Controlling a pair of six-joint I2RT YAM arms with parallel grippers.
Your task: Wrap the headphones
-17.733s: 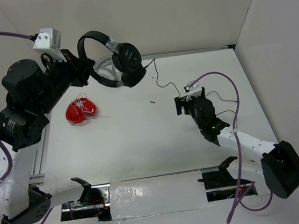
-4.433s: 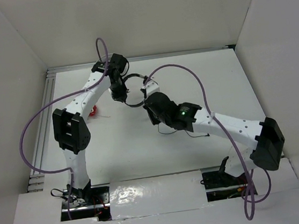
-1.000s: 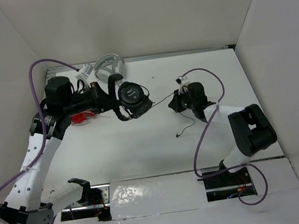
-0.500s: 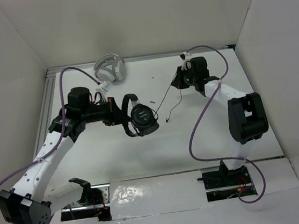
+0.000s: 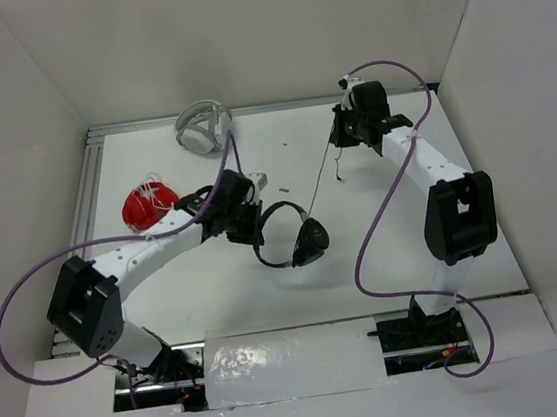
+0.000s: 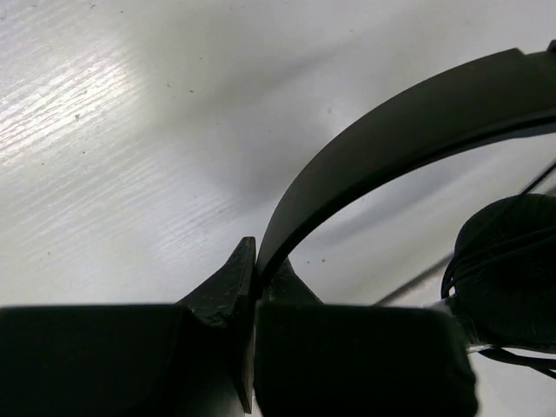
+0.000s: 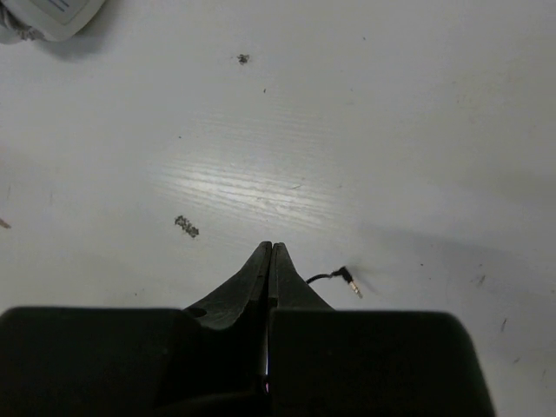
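The black headphones hang from my left gripper, which is shut on the thin headband near its middle. One round earcup dangles just above the table; in the left wrist view that earcup shows at the right edge with cable wound around it. The thin black cable runs from the earcup up to my right gripper at the far right of the table. That gripper is shut on the cable, and the plug sticks out just past its fingers.
Grey-white headphones lie at the far edge, left of centre; a corner of them shows in the right wrist view. Red headphones with a white cable lie at the left. White walls enclose the table.
My left arm has swung right and toward the near edge, carrying the headphones with it. The right gripper has shifted slightly farther back, now holding the cable.
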